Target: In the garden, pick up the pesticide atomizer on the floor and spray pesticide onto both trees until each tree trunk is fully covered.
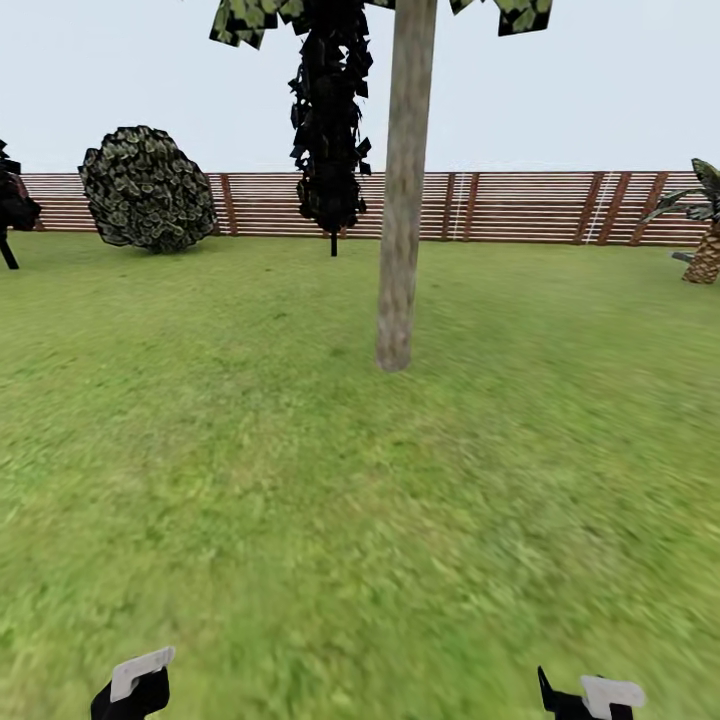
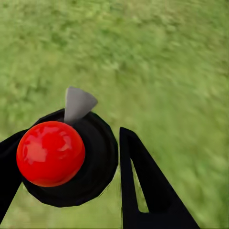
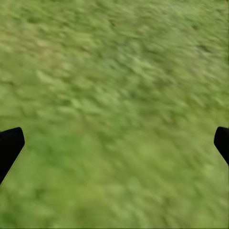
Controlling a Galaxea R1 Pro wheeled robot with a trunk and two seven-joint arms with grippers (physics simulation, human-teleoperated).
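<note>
One tree trunk [image 1: 404,190] stands straight ahead on the lawn [image 1: 300,480] from the head camera, well apart from me, so I judge more approach is needed. My left gripper [image 2: 64,176] clamps the pesticide atomizer [image 2: 67,155], nozzle forward. My right gripper [image 3: 114,143] is spread wide, empty over grass.

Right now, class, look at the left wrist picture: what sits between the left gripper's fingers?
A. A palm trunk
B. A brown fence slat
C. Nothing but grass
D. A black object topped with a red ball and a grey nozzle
D: in the left wrist view the left gripper has its black fingers on either side of the atomizer, a round black body with a shiny red ball and a grey spout, above the lawn.
</note>
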